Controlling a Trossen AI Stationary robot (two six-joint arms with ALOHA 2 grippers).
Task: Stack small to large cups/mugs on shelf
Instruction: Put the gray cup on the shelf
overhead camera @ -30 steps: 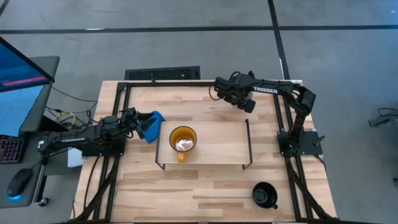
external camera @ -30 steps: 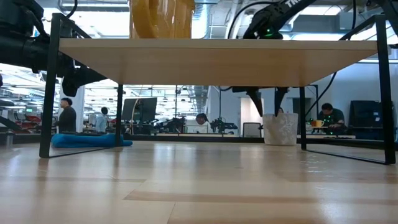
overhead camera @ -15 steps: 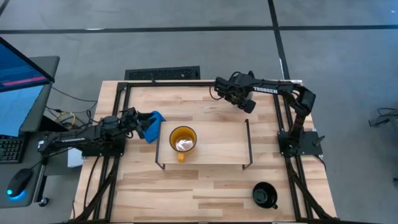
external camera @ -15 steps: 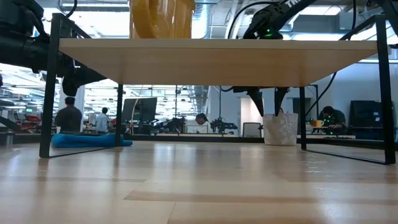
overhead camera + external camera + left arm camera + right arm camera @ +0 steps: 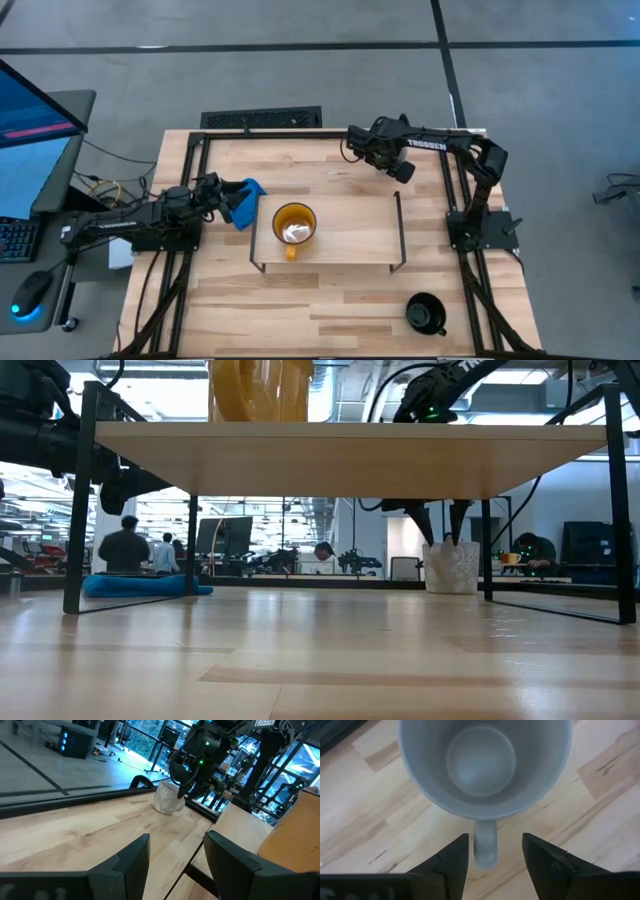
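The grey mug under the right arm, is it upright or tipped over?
Upright. The grey mug shows its open mouth and empty bottom from above, and stands on its base on the table.

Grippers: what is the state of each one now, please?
Left gripper: open, holding nothing.
Right gripper: open, above the grey mug, its handle between the fingers.

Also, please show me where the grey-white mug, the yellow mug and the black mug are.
grey-white mug [image 5: 481,762]: right wrist view, inner bottom.
yellow mug [image 5: 294,223]: high view, its opening.
black mug [image 5: 423,311]: high view, its opening.
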